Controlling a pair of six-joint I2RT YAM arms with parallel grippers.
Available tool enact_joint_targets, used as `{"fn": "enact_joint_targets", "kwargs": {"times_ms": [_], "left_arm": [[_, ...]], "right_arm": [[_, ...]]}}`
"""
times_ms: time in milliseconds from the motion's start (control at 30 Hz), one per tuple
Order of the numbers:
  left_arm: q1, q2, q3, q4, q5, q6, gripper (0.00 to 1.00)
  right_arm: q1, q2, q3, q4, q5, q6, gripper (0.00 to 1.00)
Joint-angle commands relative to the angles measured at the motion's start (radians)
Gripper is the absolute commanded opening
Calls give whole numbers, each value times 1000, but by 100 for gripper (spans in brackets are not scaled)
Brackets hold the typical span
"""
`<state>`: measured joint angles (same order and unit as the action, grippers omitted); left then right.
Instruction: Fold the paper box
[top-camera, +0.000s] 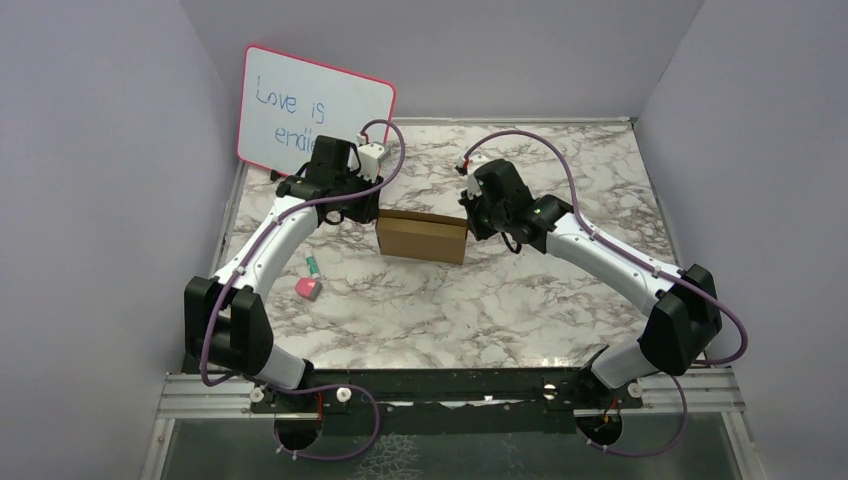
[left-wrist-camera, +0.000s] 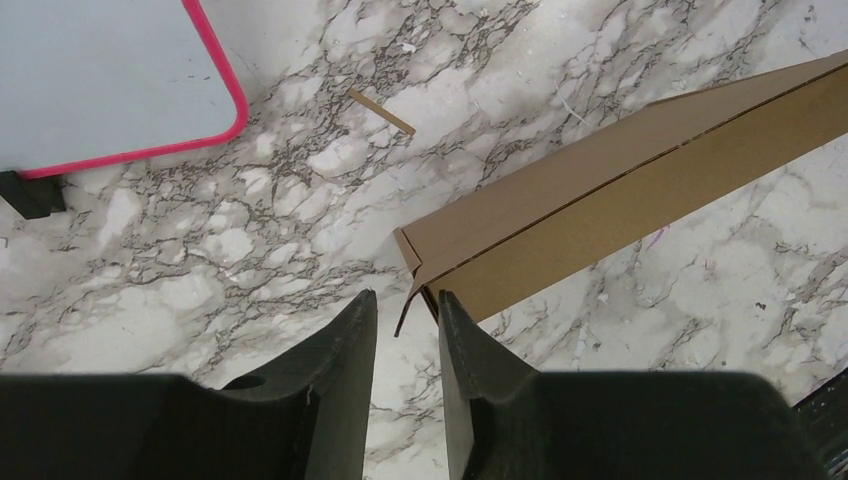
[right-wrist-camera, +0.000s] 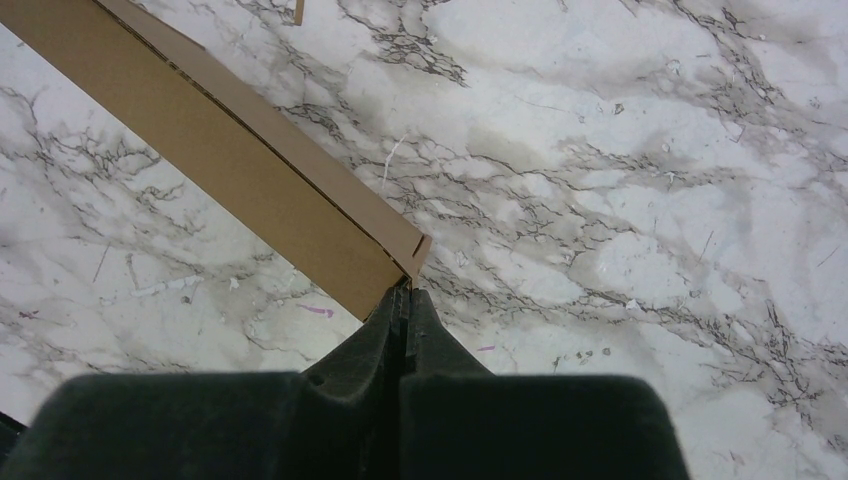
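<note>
The paper box (top-camera: 421, 236) is a brown, shallow, closed-looking cardboard box lying in the middle of the marble table (top-camera: 560, 300). My left gripper (top-camera: 368, 212) is at its left end. In the left wrist view the box (left-wrist-camera: 620, 190) runs off to the upper right, and the left gripper (left-wrist-camera: 405, 295) stands open with a thin loose end flap (left-wrist-camera: 412, 300) between its tips. My right gripper (top-camera: 472, 215) is at the right end. In the right wrist view the right gripper (right-wrist-camera: 405, 290) is shut, its tips pinching the corner edge of the box (right-wrist-camera: 230, 170).
A pink-framed whiteboard (top-camera: 312, 115) with blue writing leans at the back left, close behind the left arm. A pink block (top-camera: 309, 288) and a small green-capped item (top-camera: 312, 265) lie left of the box. A cardboard sliver (left-wrist-camera: 381, 111) lies near the whiteboard. Grey walls enclose three sides.
</note>
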<state>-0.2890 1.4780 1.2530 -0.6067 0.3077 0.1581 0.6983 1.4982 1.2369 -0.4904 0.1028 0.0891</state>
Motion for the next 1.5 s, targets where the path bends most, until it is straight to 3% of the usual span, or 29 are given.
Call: {"fn": "enact_joint_targets", "kwargs": {"times_ms": [0, 500, 967, 1200, 1467], "left_arm": [[5, 22, 32, -8, 44, 19, 29], [0, -20, 17, -7, 65, -84, 1], [-78, -81, -57, 16, -142, -267, 0], [-158, -89, -60, 15, -292, -333, 0], [-222, -89, -55, 16, -371, -378, 0]], "right_arm": [[-5, 15, 3, 16, -9, -2, 1], [-5, 21, 36, -35, -22, 46, 1], [-1, 67, 125, -120, -93, 237, 1], [3, 95, 169, -165, -59, 343, 1], [15, 108, 171, -160, -12, 420, 1]]}}
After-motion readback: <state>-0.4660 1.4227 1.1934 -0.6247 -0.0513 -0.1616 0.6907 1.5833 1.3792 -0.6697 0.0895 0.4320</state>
